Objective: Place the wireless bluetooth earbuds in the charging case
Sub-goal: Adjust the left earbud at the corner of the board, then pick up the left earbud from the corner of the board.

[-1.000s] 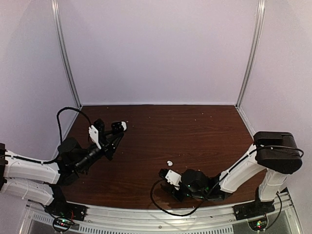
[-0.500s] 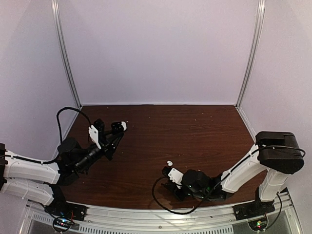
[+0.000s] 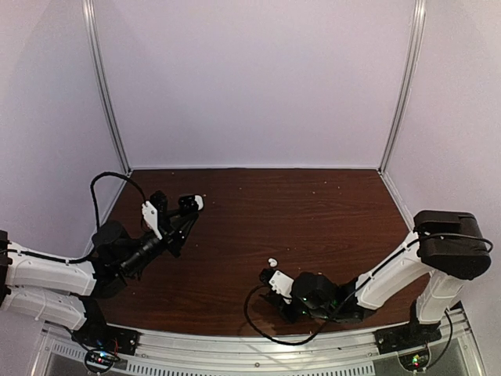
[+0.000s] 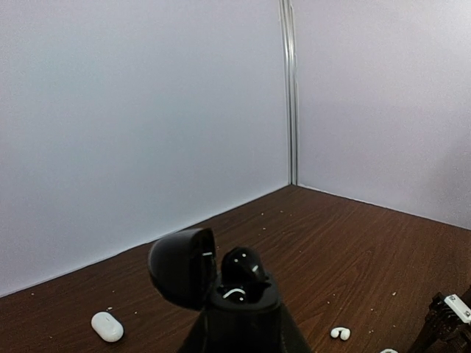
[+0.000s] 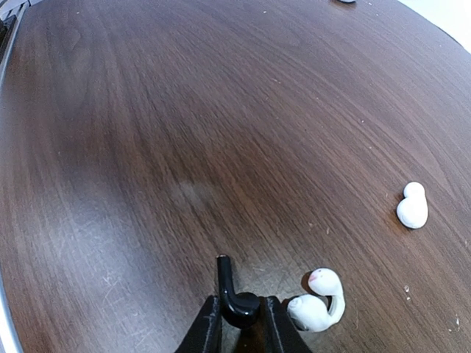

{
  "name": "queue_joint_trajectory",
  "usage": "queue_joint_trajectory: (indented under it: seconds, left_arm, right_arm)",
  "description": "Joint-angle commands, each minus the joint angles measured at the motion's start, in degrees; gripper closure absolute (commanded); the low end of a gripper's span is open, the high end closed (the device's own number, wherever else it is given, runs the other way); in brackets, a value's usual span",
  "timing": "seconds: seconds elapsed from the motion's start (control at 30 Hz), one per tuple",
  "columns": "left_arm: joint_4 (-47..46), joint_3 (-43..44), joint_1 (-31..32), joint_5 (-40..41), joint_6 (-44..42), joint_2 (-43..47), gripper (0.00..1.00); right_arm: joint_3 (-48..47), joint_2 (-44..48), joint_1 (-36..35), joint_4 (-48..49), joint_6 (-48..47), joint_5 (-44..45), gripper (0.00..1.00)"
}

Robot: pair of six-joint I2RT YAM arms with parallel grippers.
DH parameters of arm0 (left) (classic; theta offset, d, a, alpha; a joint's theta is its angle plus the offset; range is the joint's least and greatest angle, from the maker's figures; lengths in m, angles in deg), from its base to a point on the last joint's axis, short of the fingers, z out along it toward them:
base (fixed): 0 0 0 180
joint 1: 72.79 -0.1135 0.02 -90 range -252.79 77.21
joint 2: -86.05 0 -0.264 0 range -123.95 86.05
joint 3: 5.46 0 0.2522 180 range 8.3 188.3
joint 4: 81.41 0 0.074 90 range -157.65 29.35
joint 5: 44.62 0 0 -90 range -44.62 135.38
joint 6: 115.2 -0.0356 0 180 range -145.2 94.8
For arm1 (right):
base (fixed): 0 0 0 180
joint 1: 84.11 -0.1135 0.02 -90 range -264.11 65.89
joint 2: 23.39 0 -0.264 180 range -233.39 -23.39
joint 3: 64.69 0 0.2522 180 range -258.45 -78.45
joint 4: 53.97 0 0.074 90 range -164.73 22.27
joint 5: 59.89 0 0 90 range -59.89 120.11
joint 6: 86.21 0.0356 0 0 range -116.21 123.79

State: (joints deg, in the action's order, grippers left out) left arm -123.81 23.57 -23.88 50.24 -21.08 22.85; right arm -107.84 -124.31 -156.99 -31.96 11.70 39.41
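Note:
My left gripper (image 3: 186,211) is shut on an open black charging case (image 4: 234,298) and holds it above the table at the left, lid tipped to the left. A black rounded bud-like shape (image 4: 243,265) sits in the case. My right gripper (image 5: 241,323) is low over the near middle of the table, shut on a black earbud (image 5: 237,300) with its stem pointing away. One white earbud (image 5: 318,305) lies just right of those fingers. A second white earbud (image 5: 413,207) lies farther right, and also shows in the top view (image 3: 272,262).
A white pebble-shaped case (image 4: 107,326) lies on the brown table (image 3: 313,211) left of the black case. White walls and metal posts (image 3: 107,94) close the back and sides. The right arm's tip (image 4: 450,323) shows at the lower right of the left wrist view.
My right gripper has shifted slightly to the right near the front edge, still shut on the black earbud. The left arm and the black case have not moved.

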Motion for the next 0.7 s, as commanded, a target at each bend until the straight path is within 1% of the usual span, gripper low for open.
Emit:
queue_joint_trajectory:
  seconds: [0.0,0.23,0.27,0.33,0.4,0.47,0.57,0.67]
  left_arm:
    - [-2.9,0.01,-0.39,-1.02,-0.82,-0.12,0.96]
    - [-0.39,0.61,-0.39,-4.07,-2.12,-1.47,0.96]
    - [-0.2,0.67,-0.39,-4.38,-2.16,-1.74,0.96]
    - [-0.61,0.41,-0.39,-4.84,-1.94,-2.07,0.97]
    - [-1.59,-0.04,-0.39,-4.86,-1.46,-2.24,0.97]
    - [-2.49,-0.38,-0.39,-4.86,-1.31,-2.27,0.96]
    - [-3.34,-0.58,-0.39,-4.81,-1.38,-2.21,0.96]
    - [-3.6,-0.68,-0.39,-4.64,-1.53,-1.71,0.97]
  right_arm:
    - [-0.59,3.68,-0.07,-10.95,-1.57,-0.56,0.79]
    - [-7.66,13.22,0.31,-25.92,-5.97,-1.79,0.82]
    - [-8.4,14.0,0.61,-27.56,-6.55,-2.01,0.82]
    - [-9.25,15.21,1.61,-29.93,-7.14,-3.32,0.73]
    - [-7.89,16.23,2.21,-28.84,-7.11,-4.82,0.7]
    - [-5.46,16.68,2.75,-25.08,-6.89,-6.93,0.7]
    - [-2.44,14.71,2.92,-18.67,-4.86,-8.62,0.7]
    - [-0.88,11.64,2.84,-14.46,-3.04,-9.14,0.7]
